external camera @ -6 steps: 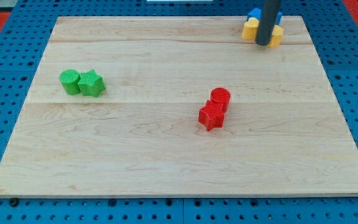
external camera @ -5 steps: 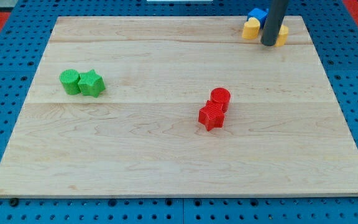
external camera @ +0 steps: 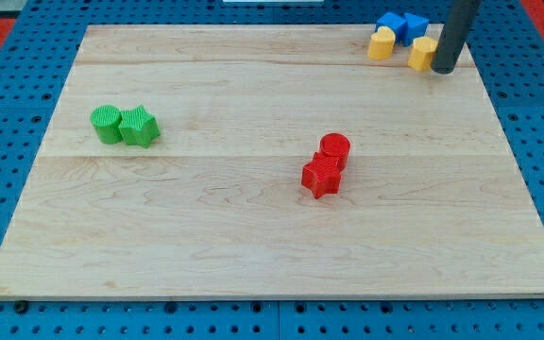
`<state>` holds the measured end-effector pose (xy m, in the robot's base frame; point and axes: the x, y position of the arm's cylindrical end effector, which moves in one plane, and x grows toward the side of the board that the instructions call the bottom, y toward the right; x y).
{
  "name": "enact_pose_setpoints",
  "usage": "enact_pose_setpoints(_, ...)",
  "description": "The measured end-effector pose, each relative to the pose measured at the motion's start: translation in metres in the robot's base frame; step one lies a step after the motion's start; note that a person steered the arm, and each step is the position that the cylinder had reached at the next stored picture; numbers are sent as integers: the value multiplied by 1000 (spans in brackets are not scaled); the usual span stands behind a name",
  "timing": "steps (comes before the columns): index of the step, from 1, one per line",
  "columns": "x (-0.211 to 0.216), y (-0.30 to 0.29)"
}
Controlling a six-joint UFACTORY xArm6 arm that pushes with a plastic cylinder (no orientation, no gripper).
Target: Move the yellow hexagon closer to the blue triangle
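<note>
Wooden board [external camera: 253,217]: my tip [external camera: 444,71], no pincer, touches yellow block [external camera: 420,53] right side; blue blocks [external camera: 401,24] just above, nearly done.

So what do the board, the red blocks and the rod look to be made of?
The board looks like pale unvarnished wood: grain lines and plank seams show. The red blocks look like matte plastic, with fine ridges, maybe printed. The rod is dark, smooth and dull, metal or plastic; my tip sits right of a yellow block.
</note>
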<state>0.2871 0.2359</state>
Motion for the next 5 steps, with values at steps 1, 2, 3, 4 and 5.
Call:
enact_pose_setpoints(1,-10,0)
enact_pose_setpoints(2,-19,0)
enact_pose_setpoints(3,-25,0)
enact_pose_setpoints(4,-33,0)
enact_pose_setpoints(5,-38,0)
